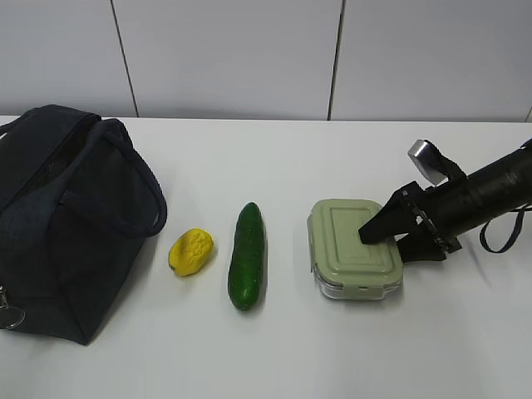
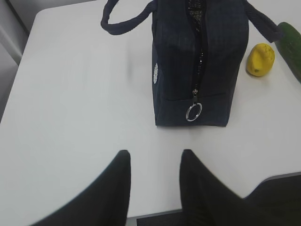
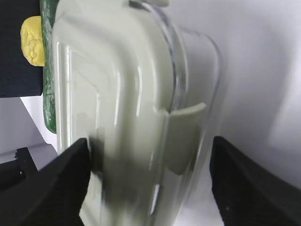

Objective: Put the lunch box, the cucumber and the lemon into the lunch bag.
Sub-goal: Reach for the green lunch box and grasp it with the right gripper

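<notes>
The box (image 1: 356, 260) sits right of the cucumber (image 1: 247, 255) and lemon (image 1: 191, 252), rigid and smooth, probably slippery; pinching lid against underside across its right edge looks safest. The right gripper (image 1: 391, 237) straddles that edge, jaws spread. The box looks empty. The bag (image 1: 66, 218), far left, shows nothing inside. The left gripper (image 2: 153, 181) hovers unclenched.

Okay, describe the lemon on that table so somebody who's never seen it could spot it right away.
Start at the dark navy lunch bag on the table's left. Just to its right lies the lemon, with the cucumber on its other side. It is the only yellow thing there: small, oval and lumpy.
</notes>
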### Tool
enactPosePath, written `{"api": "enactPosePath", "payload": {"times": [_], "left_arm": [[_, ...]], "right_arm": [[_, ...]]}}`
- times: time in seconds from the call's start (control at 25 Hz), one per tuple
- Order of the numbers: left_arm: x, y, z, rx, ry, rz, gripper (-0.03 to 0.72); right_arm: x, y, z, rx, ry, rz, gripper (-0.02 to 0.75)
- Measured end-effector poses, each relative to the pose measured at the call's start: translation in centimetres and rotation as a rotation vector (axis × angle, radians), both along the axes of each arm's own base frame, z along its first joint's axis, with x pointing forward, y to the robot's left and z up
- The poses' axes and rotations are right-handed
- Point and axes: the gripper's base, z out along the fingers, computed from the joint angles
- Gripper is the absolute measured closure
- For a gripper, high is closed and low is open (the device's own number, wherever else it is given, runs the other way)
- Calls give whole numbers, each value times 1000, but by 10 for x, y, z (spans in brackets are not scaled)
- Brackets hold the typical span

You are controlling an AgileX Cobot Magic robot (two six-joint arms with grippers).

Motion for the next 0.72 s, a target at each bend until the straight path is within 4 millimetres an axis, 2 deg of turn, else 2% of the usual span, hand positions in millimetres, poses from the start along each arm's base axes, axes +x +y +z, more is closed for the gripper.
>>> {"api": "enactPosePath", "payload": {"times": [0.72], "left_arm": [[0, 0, 0, 0, 0, 0, 450]], "right_arm": [[0, 0, 0, 3, 0, -3, 156]]}}
